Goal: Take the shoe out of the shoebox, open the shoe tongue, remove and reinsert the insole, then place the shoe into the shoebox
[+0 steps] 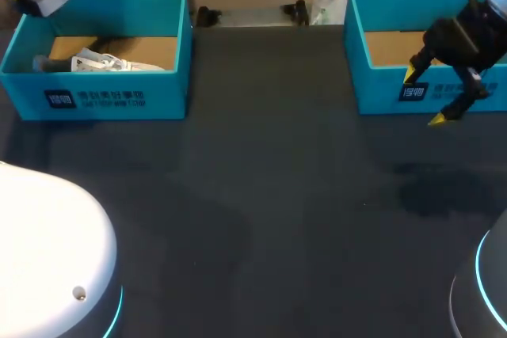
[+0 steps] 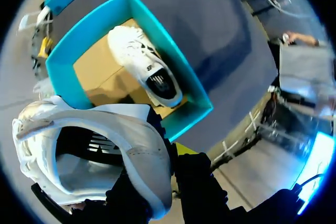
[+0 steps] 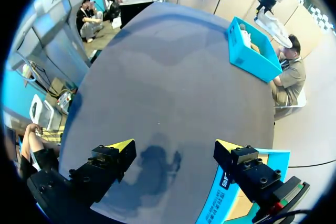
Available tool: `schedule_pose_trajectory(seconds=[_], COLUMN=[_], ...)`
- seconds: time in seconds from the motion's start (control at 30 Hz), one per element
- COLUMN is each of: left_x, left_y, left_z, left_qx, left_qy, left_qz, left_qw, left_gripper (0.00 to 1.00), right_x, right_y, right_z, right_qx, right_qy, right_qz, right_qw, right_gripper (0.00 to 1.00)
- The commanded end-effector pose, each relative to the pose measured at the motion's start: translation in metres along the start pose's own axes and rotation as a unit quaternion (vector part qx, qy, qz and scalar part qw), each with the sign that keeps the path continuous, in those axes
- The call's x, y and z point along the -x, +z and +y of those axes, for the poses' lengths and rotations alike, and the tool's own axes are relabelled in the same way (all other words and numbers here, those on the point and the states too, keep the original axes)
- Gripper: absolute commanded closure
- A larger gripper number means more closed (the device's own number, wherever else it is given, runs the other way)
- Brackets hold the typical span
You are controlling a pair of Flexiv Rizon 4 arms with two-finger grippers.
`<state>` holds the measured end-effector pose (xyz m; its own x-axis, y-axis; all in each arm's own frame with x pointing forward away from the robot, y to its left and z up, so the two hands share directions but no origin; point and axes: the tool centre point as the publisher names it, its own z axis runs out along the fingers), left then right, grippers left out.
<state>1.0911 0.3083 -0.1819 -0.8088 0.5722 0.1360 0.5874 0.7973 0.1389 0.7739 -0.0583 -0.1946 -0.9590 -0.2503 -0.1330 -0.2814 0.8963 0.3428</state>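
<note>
A: Where is the shoe?

B: In the left hand, up in the air. The fingers pinch the white rim of its opening, one on each side, so the hand is closed on it. Straight ahead of the fingers, lower down, sits the left box.

A: What does it look like?

B: White all over, with a pale grey lining and a dark insole showing through the opening, which faces the wrist.

A: Which way does it run?

B: Its long axis lies across the fingers and stretches off to one side of them. I cannot tell toe from heel.

A: Is the box bare?

B: No. A second shoe, also white, lies on the brown floor, close along one long wall. Its dark opening is the end nearer the hand and its toe points away.

A: What can't you make out?

B: The held shoe's sole, and one yellow fingertip, which is behind the rim. From overhead the shoe is a white blur cut off at the edge.

A: And the right hand?

B: Spread wide with nothing between the fingers. It hangs above the dark table, and the front wall of the right box lies just under one finger.
</note>
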Motion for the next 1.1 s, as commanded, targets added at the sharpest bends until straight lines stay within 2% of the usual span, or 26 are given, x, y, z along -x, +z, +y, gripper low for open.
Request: schedule_pose_trajectory(seconds=[0.03, 0.67, 0.77, 0.93, 1.03, 1.1], left_x=[-0.009, -0.009, -0.007, -0.003, 0.000, 0.002], left_y=[0.000, 0.000, -0.001, 0.001, 0.005, 0.006], left_z=[-0.006, -0.006, 0.001, 0.013, 0.018, 0.022], left_qx=[0.051, 0.051, 0.049, 0.050, 0.070, 0.062], left_qy=[0.188, 0.188, 0.203, 0.249, 0.285, 0.320], left_qz=[-0.055, -0.055, -0.049, -0.039, -0.033, -0.025], left_qw=[0.979, 0.979, 0.977, 0.966, 0.955, 0.945], left_gripper=[1.00, 1.00, 1.00, 1.00, 1.00, 1.00], right_x=[0.002, 0.002, 0.002, 0.002, 0.002, 0.002], right_y=[0.001, 0.001, 0.001, 0.001, 0.001, 0.001], right_z=[0.000, 0.000, 0.000, 0.000, 0.000, 0.000], right_qx=[-0.001, -0.001, -0.001, -0.001, -0.001, -0.001], right_qy=[0.000, 0.000, 0.000, 0.000, 0.000, 0.000], right_qz=[0.002, 0.002, 0.002, 0.002, 0.002, 0.002], right_qw=[1.000, 1.000, 1.000, 1.000, 1.000, 1.000], right_gripper=[0.00, 0.00, 0.00, 0.00, 0.00, 0.00])
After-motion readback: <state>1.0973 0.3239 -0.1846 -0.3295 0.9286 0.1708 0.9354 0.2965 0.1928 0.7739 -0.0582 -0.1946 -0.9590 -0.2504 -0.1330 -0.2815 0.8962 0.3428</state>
